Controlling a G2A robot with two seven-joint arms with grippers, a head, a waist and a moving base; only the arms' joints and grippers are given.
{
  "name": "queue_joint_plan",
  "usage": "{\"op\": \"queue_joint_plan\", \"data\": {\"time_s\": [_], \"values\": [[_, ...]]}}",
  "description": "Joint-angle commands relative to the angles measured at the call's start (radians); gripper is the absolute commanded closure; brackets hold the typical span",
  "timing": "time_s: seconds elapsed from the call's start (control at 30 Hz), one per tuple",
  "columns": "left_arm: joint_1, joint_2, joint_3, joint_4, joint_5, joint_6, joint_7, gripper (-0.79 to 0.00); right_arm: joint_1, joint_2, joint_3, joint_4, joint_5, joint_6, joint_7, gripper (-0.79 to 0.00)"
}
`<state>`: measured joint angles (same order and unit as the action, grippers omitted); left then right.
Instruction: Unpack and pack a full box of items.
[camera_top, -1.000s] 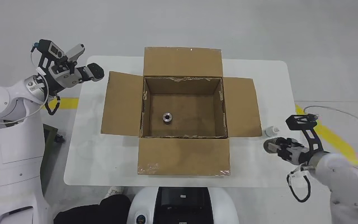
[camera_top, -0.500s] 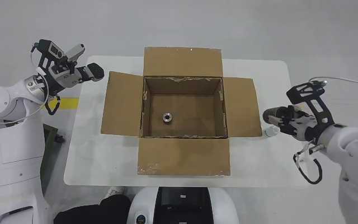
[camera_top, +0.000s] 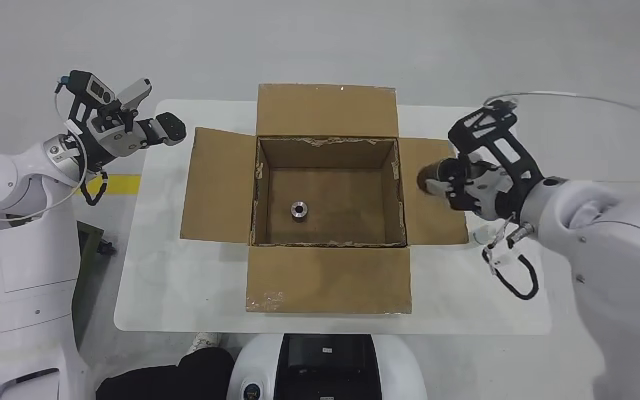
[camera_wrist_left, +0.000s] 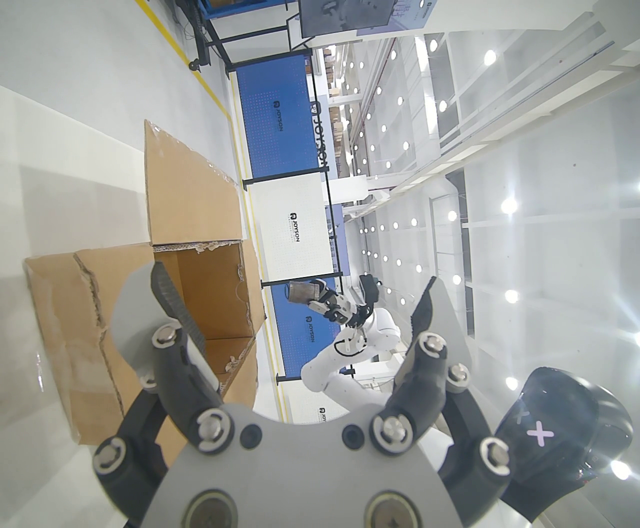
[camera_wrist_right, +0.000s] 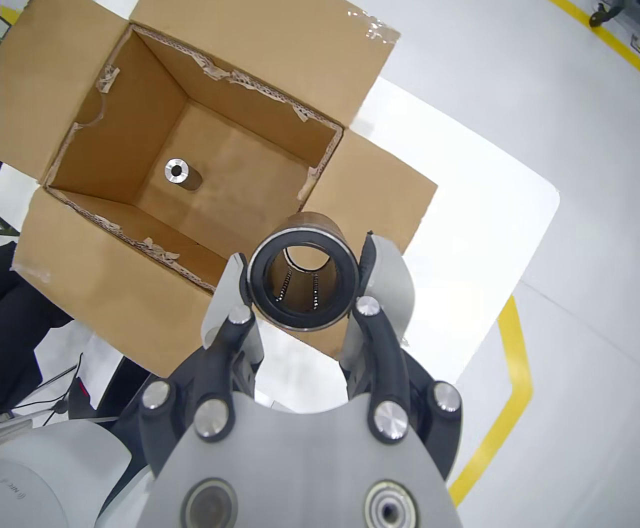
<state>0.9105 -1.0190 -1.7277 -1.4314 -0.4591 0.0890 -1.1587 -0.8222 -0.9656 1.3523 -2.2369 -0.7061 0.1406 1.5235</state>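
Observation:
The open cardboard box (camera_top: 220, 185) stands mid-table with all its flaps spread out. On its floor a small metal cylinder (camera_top: 299, 209) stands on end, also seen at small metal cylinder (camera_wrist_right: 181, 174). My right gripper (camera_top: 434, 183) hangs above the box's right flap, shut on a ring-ended linear bearing (camera_wrist_right: 303, 278); the bearing sits crosswise between the right gripper's (camera_wrist_right: 304, 260) fingers. My left gripper (camera_top: 170, 127) is beyond the table's far-left corner, open and holding nothing, its fingers (camera_wrist_left: 165, 295) spread wide. From there the box (camera_wrist_left: 200, 240) shows side-on.
The white table (camera_top: 480, 130) has bare room left and right of the box. A yellow floor line (camera_wrist_right: 517, 350) runs past the table's right side. A person's dark-trousered leg is by the table's near edge (camera_top: 160, 380).
My right arm has lifted from the table's near-right edge and swung in over the box's right flap, carrying the bearing. The left arm has not moved.

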Motion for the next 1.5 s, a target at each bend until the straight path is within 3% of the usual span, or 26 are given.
{"op": "queue_joint_plan", "data": {"time_s": [0.0,0.33,0.73,1.47], "values": [[0.000,0.000,0.000,0.000,0.000,0.000,0.000,-0.785,0.054,-0.007,-0.055,0.056,0.023,-0.004,-0.025,0.000],[0.000,0.000,0.000,0.000,0.000,0.000,0.000,-0.785,0.232,-0.054,-0.306,0.228,0.096,-0.003,-0.157,0.000],[0.000,0.000,0.000,0.000,0.000,0.000,0.000,-0.785,0.329,-0.119,-0.527,0.367,0.185,0.021,-0.269,0.000],[0.000,0.000,0.000,0.000,0.000,0.000,0.000,-0.785,0.381,-0.206,-0.733,0.612,0.210,-0.023,-0.325,0.000]]}}
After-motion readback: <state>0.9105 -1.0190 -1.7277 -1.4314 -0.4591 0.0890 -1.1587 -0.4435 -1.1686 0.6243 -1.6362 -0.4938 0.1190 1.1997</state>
